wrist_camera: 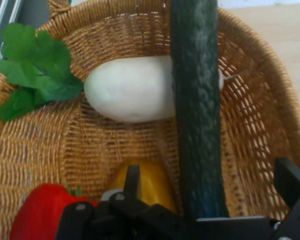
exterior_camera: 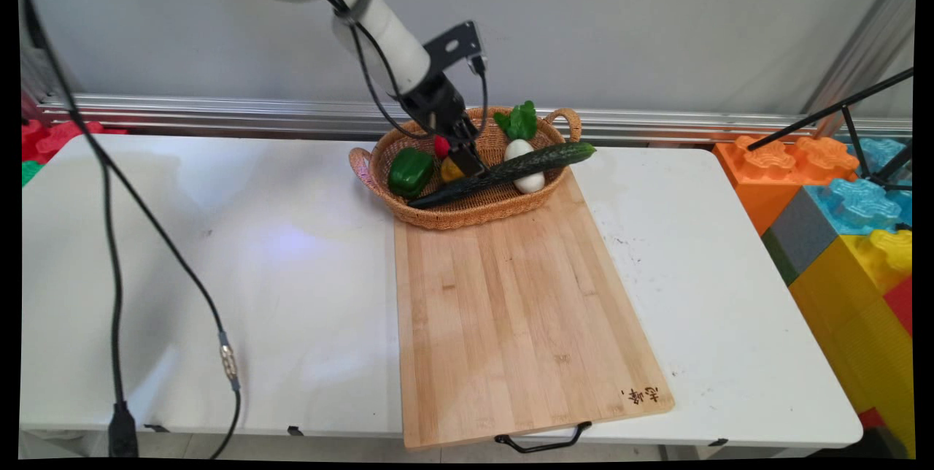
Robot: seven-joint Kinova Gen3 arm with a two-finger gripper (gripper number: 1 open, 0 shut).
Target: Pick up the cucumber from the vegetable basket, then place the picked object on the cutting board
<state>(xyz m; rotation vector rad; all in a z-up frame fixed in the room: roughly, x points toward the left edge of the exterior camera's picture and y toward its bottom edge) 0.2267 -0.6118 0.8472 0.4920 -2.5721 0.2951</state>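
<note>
A wicker basket [exterior_camera: 467, 218] [wrist_camera: 90, 145] stands at the far end of a wooden cutting board [exterior_camera: 511, 309]. A long dark cucumber [exterior_camera: 503, 172] [wrist_camera: 197, 100] lies slanted across the basket, its tip over the right rim. Under it lies a white radish [exterior_camera: 529, 182] [wrist_camera: 130, 90] with green leaves [exterior_camera: 518, 120] [wrist_camera: 32, 70]. A green pepper [exterior_camera: 410, 171], a red pepper [exterior_camera: 441, 146] [wrist_camera: 40, 210] and a yellow pepper [exterior_camera: 450, 169] [wrist_camera: 152, 185] sit at the left. My gripper [exterior_camera: 471, 163] [wrist_camera: 210, 182] is down inside the basket, open, one finger on each side of the cucumber with gaps showing.
The white table [exterior_camera: 255, 273] spreads left and right of the board. Big coloured foam blocks [exterior_camera: 839, 200] stand off the right edge, with a black tripod [exterior_camera: 861, 127] over them. Black cables [exterior_camera: 113, 236] hang at the left. A metal rail runs along the wall.
</note>
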